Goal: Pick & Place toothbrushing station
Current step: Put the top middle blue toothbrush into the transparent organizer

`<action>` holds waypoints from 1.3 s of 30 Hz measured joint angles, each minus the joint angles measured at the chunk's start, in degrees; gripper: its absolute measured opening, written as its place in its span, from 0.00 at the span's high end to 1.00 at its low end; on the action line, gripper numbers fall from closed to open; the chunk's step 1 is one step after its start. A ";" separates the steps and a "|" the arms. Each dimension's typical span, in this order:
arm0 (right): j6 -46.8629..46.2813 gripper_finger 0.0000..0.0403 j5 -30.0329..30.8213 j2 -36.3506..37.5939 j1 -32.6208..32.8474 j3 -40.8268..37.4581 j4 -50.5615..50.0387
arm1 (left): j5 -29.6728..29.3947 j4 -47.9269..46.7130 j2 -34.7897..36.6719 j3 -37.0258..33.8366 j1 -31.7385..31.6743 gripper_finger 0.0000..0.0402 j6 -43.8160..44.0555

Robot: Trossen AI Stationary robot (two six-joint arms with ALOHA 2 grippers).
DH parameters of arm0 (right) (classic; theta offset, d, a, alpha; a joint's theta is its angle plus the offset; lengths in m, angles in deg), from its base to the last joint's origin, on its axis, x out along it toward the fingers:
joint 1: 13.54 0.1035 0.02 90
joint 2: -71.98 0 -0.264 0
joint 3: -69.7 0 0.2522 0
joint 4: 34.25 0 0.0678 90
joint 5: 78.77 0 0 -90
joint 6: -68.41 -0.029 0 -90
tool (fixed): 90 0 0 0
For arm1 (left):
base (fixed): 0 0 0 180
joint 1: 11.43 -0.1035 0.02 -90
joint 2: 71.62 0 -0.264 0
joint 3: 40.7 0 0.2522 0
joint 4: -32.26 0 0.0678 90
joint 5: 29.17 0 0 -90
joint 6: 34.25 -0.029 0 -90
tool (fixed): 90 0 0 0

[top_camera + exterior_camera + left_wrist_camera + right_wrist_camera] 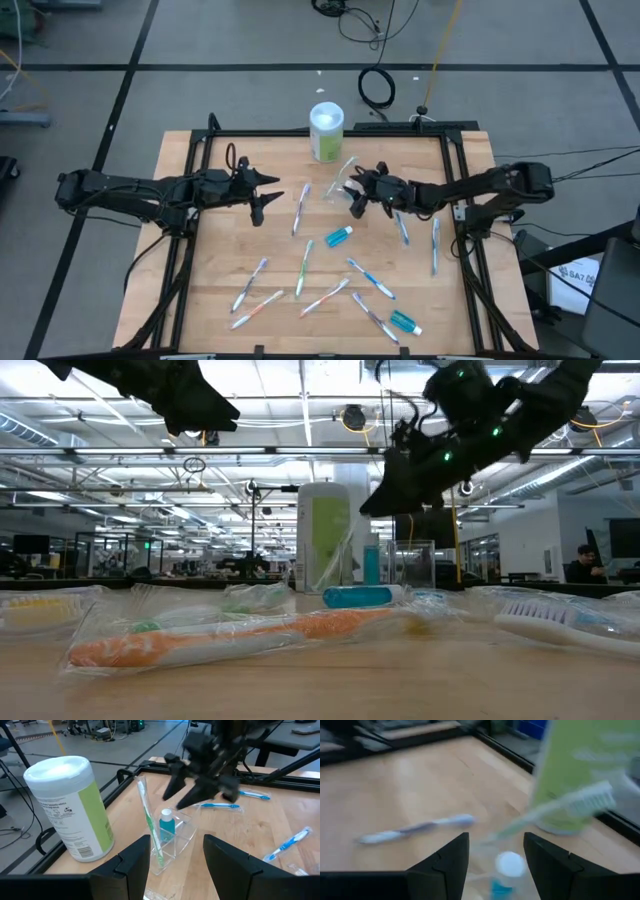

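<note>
A clear plastic holder stands on the wooden table beside a wipes canister. In it a green toothbrush leans with its head up, and a teal tube stands with its white cap up. My right gripper hovers open just above the holder, touching nothing. My left gripper waits open to the left of the holder, clear of the table. Several wrapped toothbrushes lie flat on the near half of the table, with a teal tube among them and another near the front edge.
The white and green wipes canister stands at the table's far edge, close behind the holder. A black frame runs around the table. Two blue toothbrushes lie under the right arm. An orange toothbrush lies near the front.
</note>
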 joint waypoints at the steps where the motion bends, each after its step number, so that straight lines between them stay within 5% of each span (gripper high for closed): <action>1: -0.12 0.55 -1.50 1.46 0.53 0.12 -1.66 | 0.00 -0.01 0.00 0.00 0.00 0.52 0.01; 8: -2.29 0.55 -2.71 11.81 4.45 0.11 -21.62 | -0.01 -0.01 0.00 0.00 0.00 0.52 0.02; 18: -21.97 0.55 -2.46 18.24 3.35 -2.16 -46.32 | 0.00 -0.10 0.00 0.00 0.02 0.52 0.04; 28: -30.32 0.55 3.21 18.04 2.89 -13.39 -43.89 | 0.00 -0.21 0.00 0.00 0.03 0.52 0.04; 35: -29.38 0.55 3.25 18.04 0.37 -19.55 -26.43 | 0.00 -0.23 0.00 0.00 0.04 0.52 0.24; 39: -28.71 0.55 3.27 18.01 -0.69 -21.31 -24.46 | 0.00 -0.23 0.00 0.00 0.03 0.52 0.31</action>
